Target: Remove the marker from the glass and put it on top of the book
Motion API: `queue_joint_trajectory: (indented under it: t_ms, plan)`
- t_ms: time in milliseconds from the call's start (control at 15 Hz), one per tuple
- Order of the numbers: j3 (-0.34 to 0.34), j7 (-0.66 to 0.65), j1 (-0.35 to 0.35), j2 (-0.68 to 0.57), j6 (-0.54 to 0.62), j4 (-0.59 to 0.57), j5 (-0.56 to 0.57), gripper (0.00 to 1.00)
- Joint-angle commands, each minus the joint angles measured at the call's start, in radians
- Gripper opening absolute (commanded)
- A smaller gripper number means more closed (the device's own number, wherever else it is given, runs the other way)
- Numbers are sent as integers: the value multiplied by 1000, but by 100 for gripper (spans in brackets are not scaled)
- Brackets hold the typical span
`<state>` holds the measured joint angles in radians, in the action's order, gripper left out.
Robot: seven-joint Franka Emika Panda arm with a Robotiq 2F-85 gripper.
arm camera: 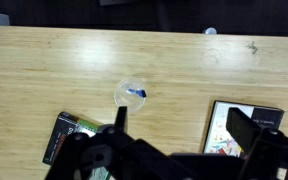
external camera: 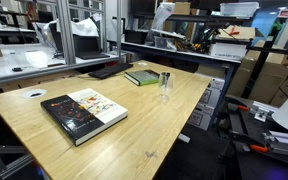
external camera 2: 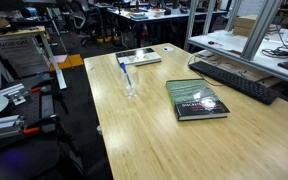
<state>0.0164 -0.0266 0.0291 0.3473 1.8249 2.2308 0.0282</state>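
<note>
1. Marker [external camera 2: 126, 75] stands in the glass [external camera 2: 131, 90], green book [external camera 2: 139, 58] at its 7 o'clock.
2. Gripper [arm camera: 181, 128] hovers above, jaws spread, empty.
3. Light, stiff marker: pinch its protruding top; the glass looks fragile.

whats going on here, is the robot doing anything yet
Nothing is held yet. The marker stands in the glass on the wooden table, between the green book and a larger black-and-white book. In the wrist view the gripper hangs above the table with jaws open, clear of the glass.
</note>
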Motion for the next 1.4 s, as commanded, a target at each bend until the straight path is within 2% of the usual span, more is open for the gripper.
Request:
queue_joint_trajectory:
  t_ms: [0, 600, 933, 1333]
  plan:
    - [1, 0, -1, 0, -1, -3, 0, 100]
    - [-2, -15, 0, 2, 6, -4, -2, 100]
    - [1, -207, 22, -30, 18, -17, -60, 100]
    - [57, -382, 75, -137, -4, -40, -155, 100]
